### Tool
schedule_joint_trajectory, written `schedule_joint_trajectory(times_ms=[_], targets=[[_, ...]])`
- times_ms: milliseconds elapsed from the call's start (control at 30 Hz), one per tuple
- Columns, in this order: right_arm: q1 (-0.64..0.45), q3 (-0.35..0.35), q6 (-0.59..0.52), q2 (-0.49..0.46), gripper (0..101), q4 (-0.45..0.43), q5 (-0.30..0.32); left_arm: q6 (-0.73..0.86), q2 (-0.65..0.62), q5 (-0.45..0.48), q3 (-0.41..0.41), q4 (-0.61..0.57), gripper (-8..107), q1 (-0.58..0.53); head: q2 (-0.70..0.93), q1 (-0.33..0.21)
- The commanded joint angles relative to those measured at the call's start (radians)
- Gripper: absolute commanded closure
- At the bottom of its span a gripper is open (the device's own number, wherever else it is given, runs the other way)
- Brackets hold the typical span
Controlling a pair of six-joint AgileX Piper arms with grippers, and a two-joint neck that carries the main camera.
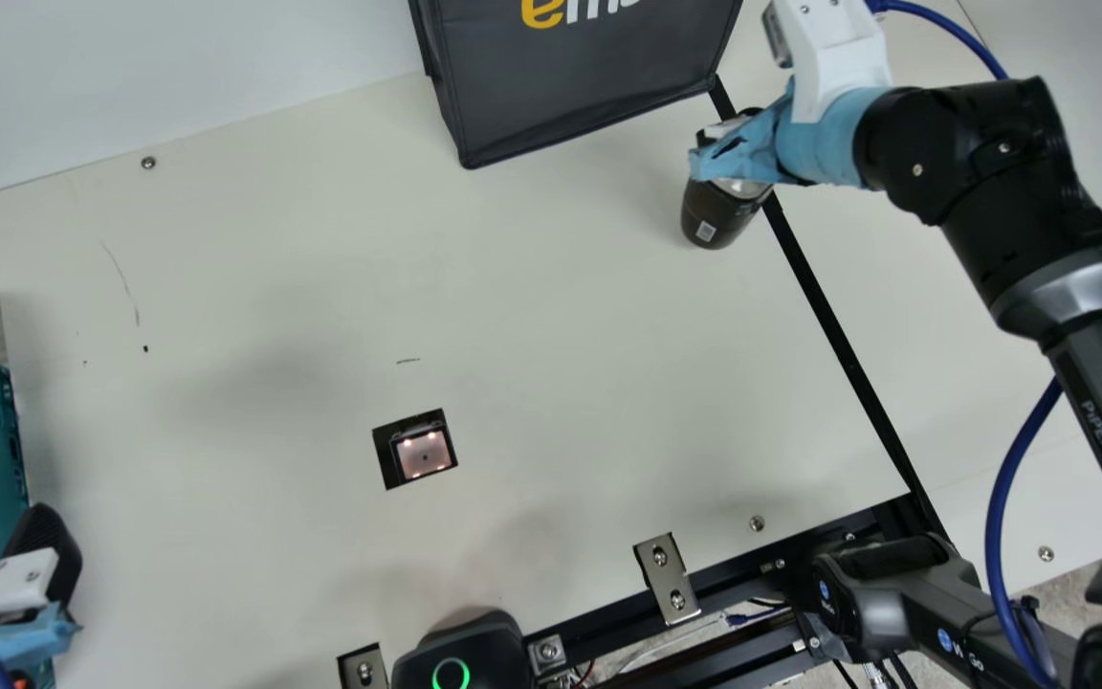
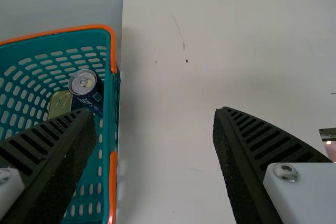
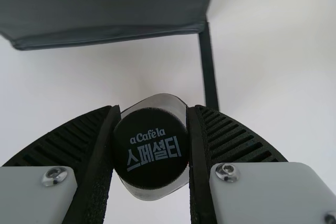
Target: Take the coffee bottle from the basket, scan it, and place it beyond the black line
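Our right gripper (image 3: pixel 154 108) grips the bottle (image 1: pixel 716 214) at far right, just left of the line (image 1: pixel 839 330), our left gripper (image 2: pixel 155 113) open; placing seems in hand, so we should carry it rightward across before letting go.

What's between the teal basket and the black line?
The glowing window in the cream table and, close by the line, the coffee bottle in the right gripper, as the main view shows.
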Motion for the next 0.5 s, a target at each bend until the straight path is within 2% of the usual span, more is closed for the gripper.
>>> schedule_joint_trajectory(times_ms=[0,467], targets=[[-0.044,-0.001,-0.026,0.003,101,0.018,-0.001,0.000,0.000,0.000,0.000,0.000,9,0.000,-0.001,-0.026],[-0.222,-0.032,-0.165,0.033,101,0.115,0.012,0.000,0.000,0.000,0.000,0.000,9,0.000,-0.001,-0.026]])
